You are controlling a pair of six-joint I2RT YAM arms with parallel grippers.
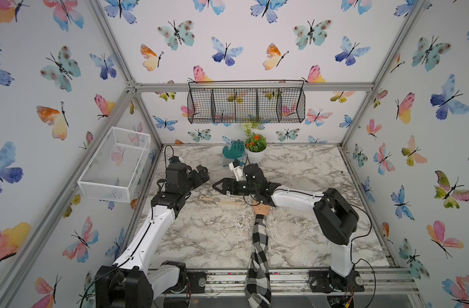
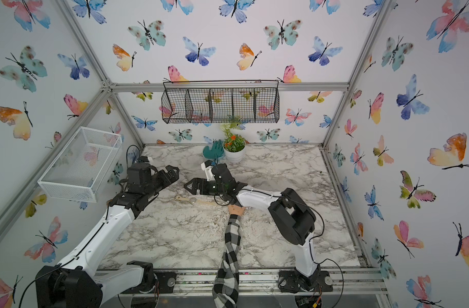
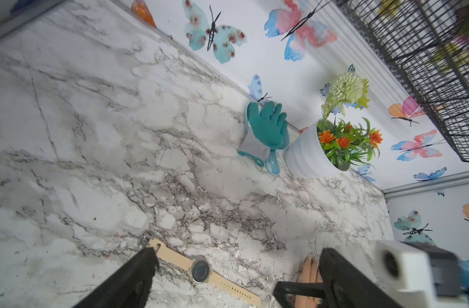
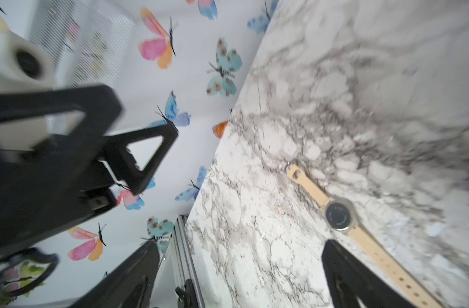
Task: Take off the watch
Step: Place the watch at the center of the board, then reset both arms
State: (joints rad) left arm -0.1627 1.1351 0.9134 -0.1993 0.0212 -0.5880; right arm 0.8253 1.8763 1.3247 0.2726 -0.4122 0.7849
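Fingers [image 3: 133,277] on our left gripper [image 1: 202,174] and right gripper [image 1: 217,186] stand spread, empty, since we judge the watch [image 1: 216,200] already off: it lies flat, unbuckled on the tabletop [image 1: 214,240], near the mannequin hand [image 1: 261,209]

In both top views we see only the wrist end of the hand [image 1: 261,210]; the right arm [image 1: 294,199] covers its fingers, and the sleeve [image 1: 259,256] runs off the bottom edge. The watch [image 1: 216,200] is too small there for us to read. In the right wrist view its strap leaves the frame, and the far table [image 4: 387,66] is blurred.
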